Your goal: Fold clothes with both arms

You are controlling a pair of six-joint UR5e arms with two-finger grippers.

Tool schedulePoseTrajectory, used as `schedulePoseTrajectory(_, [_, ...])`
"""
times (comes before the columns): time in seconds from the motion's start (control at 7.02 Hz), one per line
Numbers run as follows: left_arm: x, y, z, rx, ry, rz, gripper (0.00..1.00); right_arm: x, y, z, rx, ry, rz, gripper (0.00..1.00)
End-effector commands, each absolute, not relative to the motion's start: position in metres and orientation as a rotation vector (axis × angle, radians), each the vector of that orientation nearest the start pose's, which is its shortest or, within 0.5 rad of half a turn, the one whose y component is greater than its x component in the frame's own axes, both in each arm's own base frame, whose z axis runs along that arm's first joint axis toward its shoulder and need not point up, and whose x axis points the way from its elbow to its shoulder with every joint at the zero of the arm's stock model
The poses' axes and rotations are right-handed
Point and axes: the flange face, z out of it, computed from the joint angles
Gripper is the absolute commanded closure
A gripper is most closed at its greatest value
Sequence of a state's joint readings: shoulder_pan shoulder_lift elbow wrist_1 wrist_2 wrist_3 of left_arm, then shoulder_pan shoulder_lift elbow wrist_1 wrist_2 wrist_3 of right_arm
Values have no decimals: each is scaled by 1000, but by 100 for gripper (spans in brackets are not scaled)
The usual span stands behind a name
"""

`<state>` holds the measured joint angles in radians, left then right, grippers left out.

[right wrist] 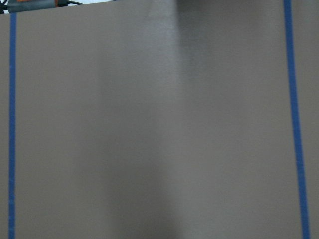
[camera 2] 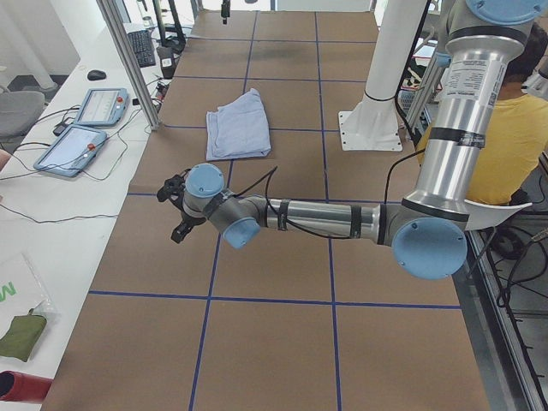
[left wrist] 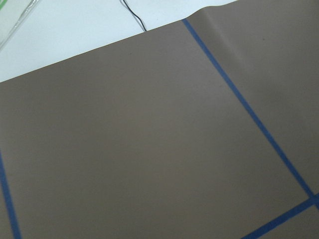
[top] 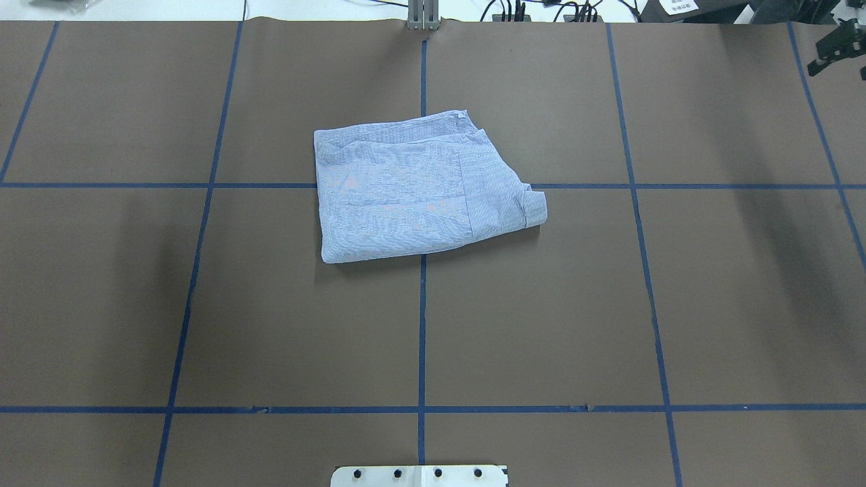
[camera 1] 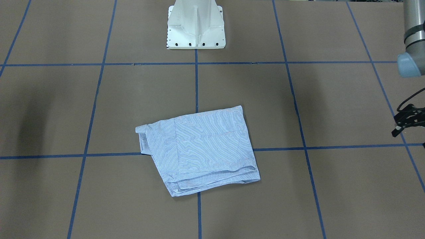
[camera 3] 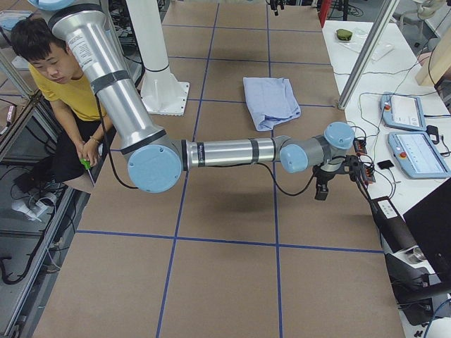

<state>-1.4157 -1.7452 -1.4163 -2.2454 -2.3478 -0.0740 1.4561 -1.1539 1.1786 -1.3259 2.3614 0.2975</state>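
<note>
The shirt [camera 1: 202, 149] looks soft and floppy; pinch its corners. Left claw [camera 1: 403, 122], right claw [top: 831, 49]: both spread wide.

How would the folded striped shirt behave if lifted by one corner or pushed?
Probably floppy: the shirt is thin cloth in loosely stacked layers, so a one-corner lift would likely unfold it. Pushed, it would probably bunch rather than slide whole on the matte table.
</note>
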Motion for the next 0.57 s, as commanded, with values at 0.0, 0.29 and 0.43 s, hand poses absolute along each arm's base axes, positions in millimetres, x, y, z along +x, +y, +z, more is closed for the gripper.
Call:
schedulePoseTrajectory(0.0, [-14, -586, 580, 496, 833, 353, 1, 52, -647, 633, 71, -802, -13, 0])
schedulePoseTrajectory(0.29, [-27, -575, 556, 463, 850, 318, 1, 57, -630, 643, 47, -799, -40, 0])
schedulePoseTrajectory(0.43, [-30, -532, 579, 424, 850, 318, 1, 61, -615, 641, 65, -791, -41, 0])
